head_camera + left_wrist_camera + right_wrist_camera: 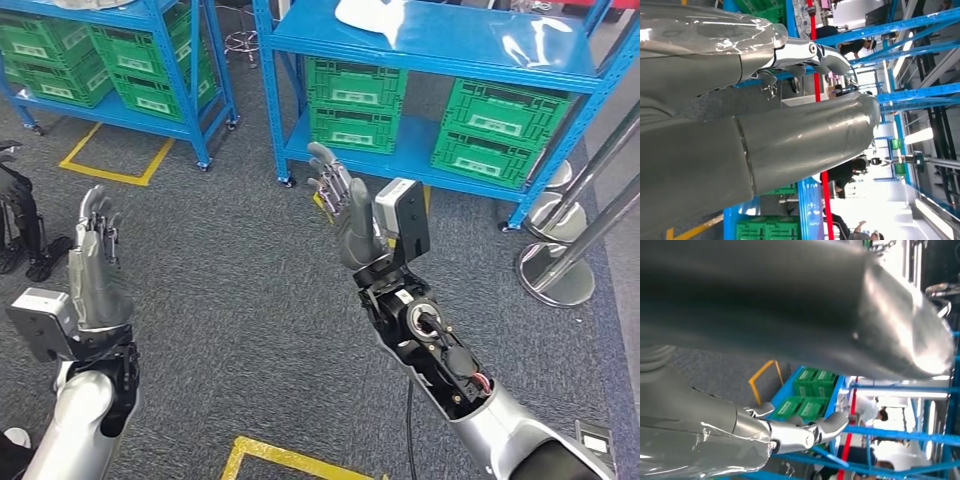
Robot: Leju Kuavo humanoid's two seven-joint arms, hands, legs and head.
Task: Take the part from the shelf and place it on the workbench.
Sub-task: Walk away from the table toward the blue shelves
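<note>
A white part (pixel 367 14) lies on the top board of the blue shelf (pixel 423 45) ahead of me, at the back of the head view. A clear plastic-wrapped item (pixel 532 42) lies further right on the same board. My right hand (pixel 341 205) is raised in front of that shelf's lower level, fingers spread, holding nothing. My left hand (pixel 94 255) is up at the left over the grey carpet, fingers apart and empty. The left wrist view shows the thick grey thumb (pixel 806 135) with a shiny finger (pixel 817 50) beside it. The right wrist view shows the thumb (pixel 810 310) and a finger (pixel 802 432).
Green crates (pixel 353 100) (pixel 498 130) fill the shelf's lower level. A second blue shelf (pixel 162 60) with green crates stands at the back left. Yellow tape (pixel 113 172) (pixel 279 458) marks the carpet. Chrome post bases (pixel 555 268) stand at the right. A dark stand (pixel 23 225) sits at the far left.
</note>
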